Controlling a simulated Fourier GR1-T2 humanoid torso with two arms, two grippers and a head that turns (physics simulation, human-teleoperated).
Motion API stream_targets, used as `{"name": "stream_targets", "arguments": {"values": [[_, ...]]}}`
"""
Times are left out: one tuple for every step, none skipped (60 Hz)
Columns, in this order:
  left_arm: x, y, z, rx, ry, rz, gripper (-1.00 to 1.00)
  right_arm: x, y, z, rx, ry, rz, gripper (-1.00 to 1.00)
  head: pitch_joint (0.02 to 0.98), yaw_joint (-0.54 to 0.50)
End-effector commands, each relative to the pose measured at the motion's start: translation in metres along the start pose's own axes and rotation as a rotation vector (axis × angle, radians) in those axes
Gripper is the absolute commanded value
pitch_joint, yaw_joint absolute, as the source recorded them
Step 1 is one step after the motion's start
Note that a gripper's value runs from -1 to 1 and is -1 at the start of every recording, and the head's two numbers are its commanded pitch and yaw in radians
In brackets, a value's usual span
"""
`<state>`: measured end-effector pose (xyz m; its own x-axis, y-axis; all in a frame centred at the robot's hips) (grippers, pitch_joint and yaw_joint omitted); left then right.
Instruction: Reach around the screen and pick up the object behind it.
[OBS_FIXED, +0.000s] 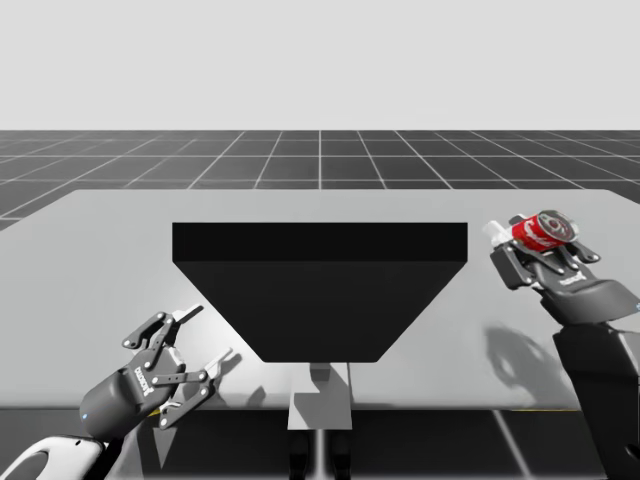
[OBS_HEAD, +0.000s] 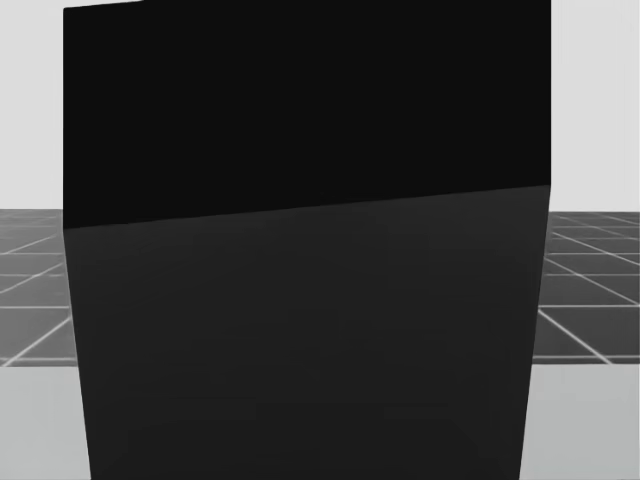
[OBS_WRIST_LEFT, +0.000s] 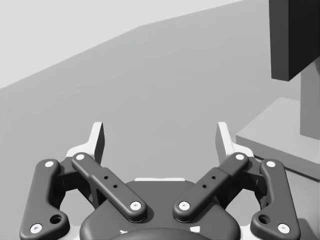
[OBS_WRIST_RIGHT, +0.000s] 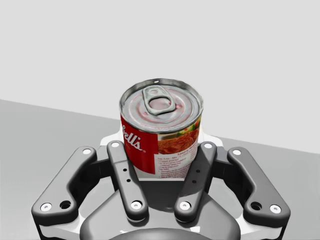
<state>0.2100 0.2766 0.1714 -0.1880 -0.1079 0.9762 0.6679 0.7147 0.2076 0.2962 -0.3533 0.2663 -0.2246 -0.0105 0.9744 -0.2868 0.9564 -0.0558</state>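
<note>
The robot's right gripper sits at three o'clock of the black screen, jaws closed on the red-and-white can, held tilted above the table; the left gripper, at eight o'clock, gapes wide, holding nothing

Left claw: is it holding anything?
No, the left claw is open in the left wrist view, with only bare table between its fingers.

So my desk is just a plain light grey slab, matte, nothing fancy. Past its far edge there's a dark floor with a pale grid of lines running off to the horizon, and above that a flat whitish backdrop. Even, soft light.
</note>
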Motion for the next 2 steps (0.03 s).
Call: {"name": "stream_targets", "arguments": {"values": [[0.0010, -0.0002, 0.0002, 0.001, -0.003, -0.003, -1.00, 0.0757, -0.0047, -0.0058, -0.114, -0.206, 0.038, 1.00, 0.208, -0.02], [0.0010, -0.0002, 0.0002, 0.001, -0.003, -0.003, -1.00, 0.0790, -0.0034, -0.0050, -0.114, -0.216, 0.039, 1.00, 0.208, -0.02]]}}
